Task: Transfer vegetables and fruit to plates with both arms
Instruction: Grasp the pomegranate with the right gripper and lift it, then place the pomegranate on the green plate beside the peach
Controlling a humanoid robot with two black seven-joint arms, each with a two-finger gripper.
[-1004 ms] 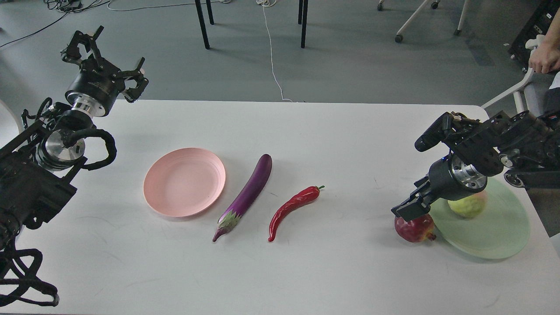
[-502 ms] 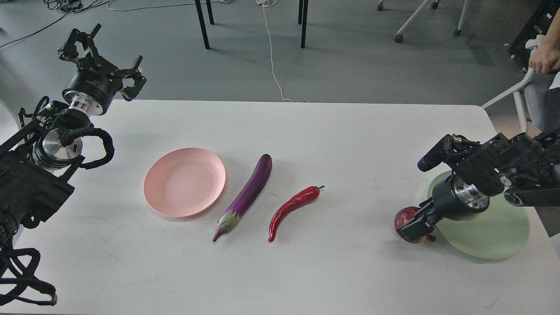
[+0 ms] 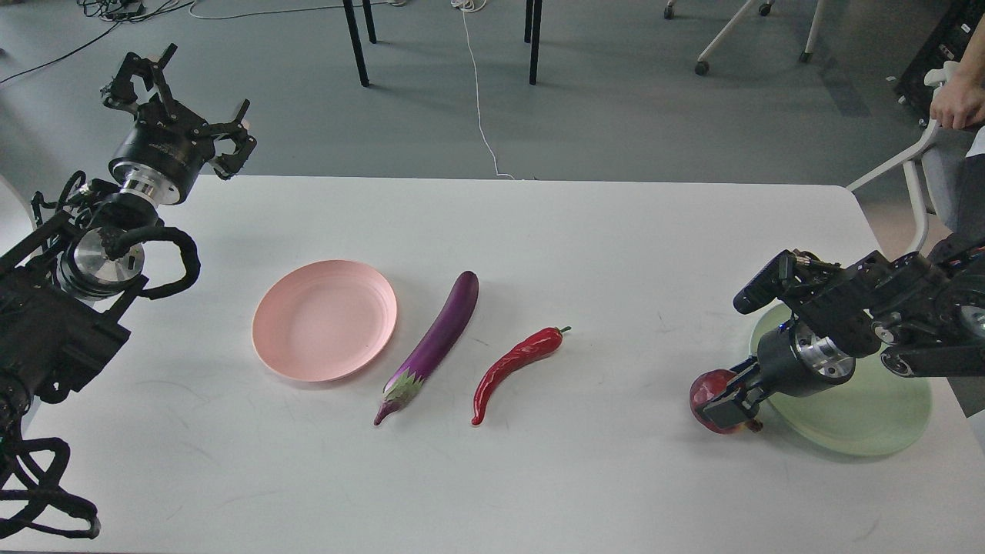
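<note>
The purple eggplant [image 3: 435,344] and the red chili pepper [image 3: 514,369] lie on the white table between the plates. The pink plate [image 3: 325,319] is bare. The mint green plate [image 3: 866,423] sits at the right, partly under my right arm. My right gripper [image 3: 725,405] is down on the dark red pomegranate [image 3: 703,390], just left of that plate. Its fingers are dark against the fruit, so I cannot tell whether they grip it. The yellow-green fruit is hidden behind my right wrist. My left gripper [image 3: 185,108] is open and empty, raised past the table's far left corner.
The table's far edge [image 3: 492,179] runs behind the objects, with grey floor, table legs and a white cable beyond. A person's hand [image 3: 956,108] and a chair are at the far right. Black cables loop off my left arm [image 3: 165,261].
My right gripper has come down from above the pomegranate onto it, and my wrist now hides the yellow-green fruit on the green plate. My left arm has hardly moved.
</note>
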